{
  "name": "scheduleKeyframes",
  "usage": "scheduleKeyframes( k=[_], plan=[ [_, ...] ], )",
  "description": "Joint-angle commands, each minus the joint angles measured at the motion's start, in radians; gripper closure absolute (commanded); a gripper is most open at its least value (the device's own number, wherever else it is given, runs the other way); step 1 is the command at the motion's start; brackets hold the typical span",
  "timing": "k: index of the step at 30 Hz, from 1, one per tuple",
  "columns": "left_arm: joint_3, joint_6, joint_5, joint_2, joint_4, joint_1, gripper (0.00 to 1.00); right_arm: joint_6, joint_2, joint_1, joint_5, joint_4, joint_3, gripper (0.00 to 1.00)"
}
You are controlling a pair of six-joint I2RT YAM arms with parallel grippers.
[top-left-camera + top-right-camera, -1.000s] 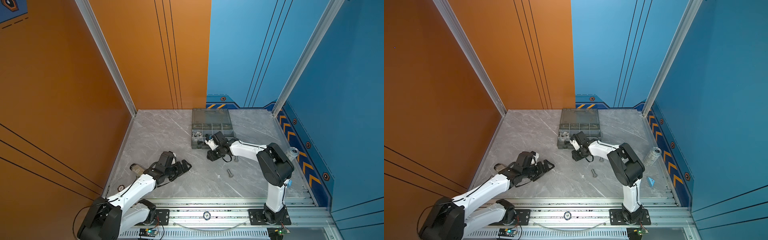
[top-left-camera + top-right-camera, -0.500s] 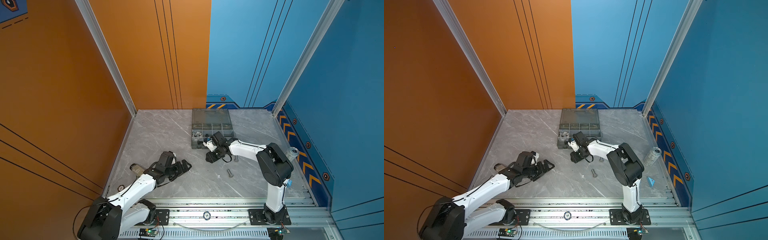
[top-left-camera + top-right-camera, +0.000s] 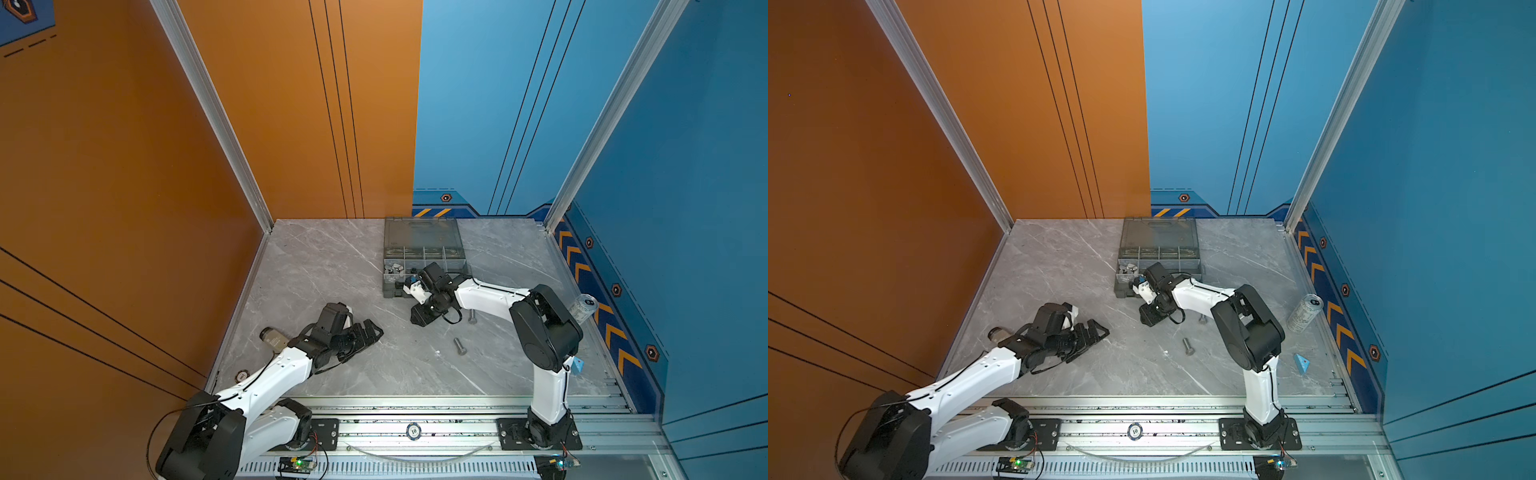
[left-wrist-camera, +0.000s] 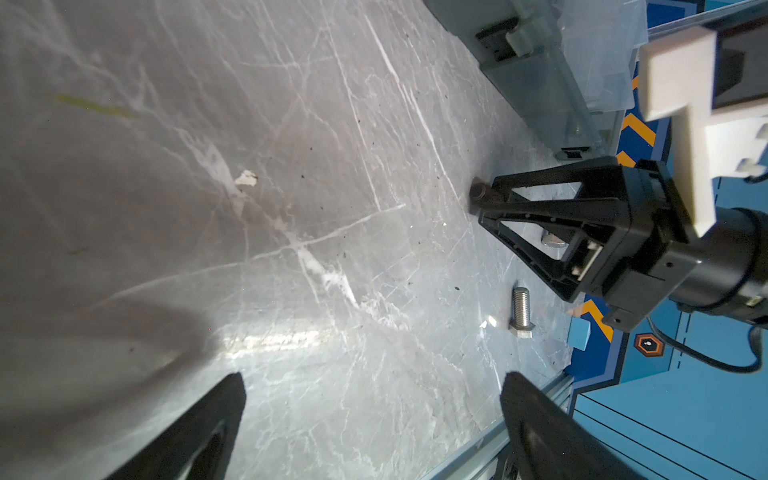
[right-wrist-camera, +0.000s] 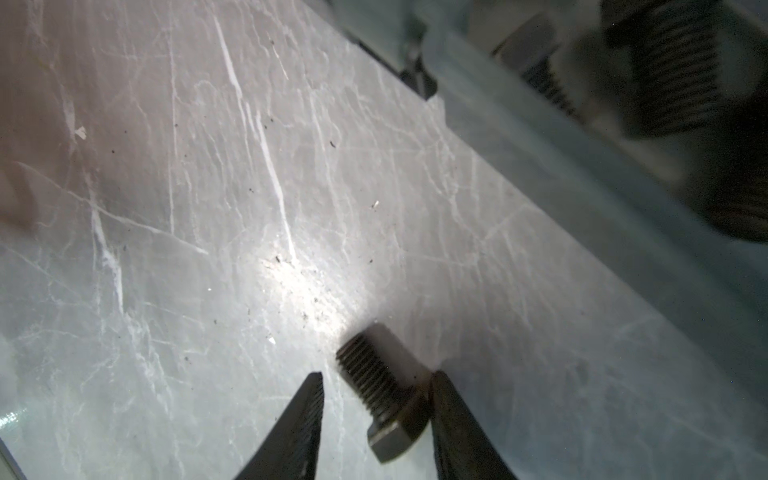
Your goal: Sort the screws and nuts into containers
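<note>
**Setting.** Grey marble-pattern tabletop (image 3: 332,266), enclosed by orange panels on one side and blue panels on the other. An aluminium rail runs along the front edge.

**1. Right gripper** (image 3: 417,319). Down at the tabletop, jaws part-way apart and straddling one black screw (image 5: 384,399). The screw lies flat on the surface between the fingers, its thread pointing out towards the tips. One finger (image 5: 453,419) touches the hex head. The opposite finger stands clear of the thread, with a gap showing. Not clamped, not lifted.

**2. Left gripper** (image 4: 372,376). Jaws spread wide with nothing between them, low over bare tabletop.

**3. Organizer box** (image 3: 422,235). Smoky grey, lid open. Its front wall runs just beside the right jaws, on the side of the finger that touches the screw head. Stored black screws (image 5: 673,70) show through that wall, blurred. Silver nuts (image 3: 394,268) sit in a compartment near the right gripper's wrist.

**4. Silver screw** (image 4: 521,311). Loose and lying flat, ahead of the left jaws and well apart from them. It is outside the right jaws, beside that gripper's body and not touching it.

**5. Second silver screw** (image 3: 471,316). Loose, close behind the right gripper. In the left wrist view it is partly hidden by that gripper's fingers.

**6. Sundries.** Drink can (image 3: 1305,312), blue wedge (image 3: 1301,362) and a poker chip (image 3: 413,431) on the rail, all well apart from both sets of jaws.
</note>
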Motion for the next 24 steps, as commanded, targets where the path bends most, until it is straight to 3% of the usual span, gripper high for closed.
scheduleKeyframes(
  k=[1, 7, 17, 24],
  plan=[
    [-0.010, 0.011, 0.011, -0.009, -0.009, 0.006, 0.02, -0.005, 0.069, 0.021, 0.020, -0.122, -0.034, 0.60],
    [-0.015, 0.010, 0.012, -0.014, -0.009, 0.005, 0.02, -0.012, 0.065, 0.027, 0.019, -0.135, -0.040, 0.63],
    [-0.020, 0.010, 0.008, -0.023, -0.011, 0.006, 0.02, -0.013, 0.062, 0.032, 0.019, -0.144, -0.047, 0.78],
    [-0.024, 0.010, 0.010, -0.025, -0.009, 0.008, 0.02, -0.008, 0.043, 0.033, 0.008, -0.142, -0.044, 0.96]
  ],
)
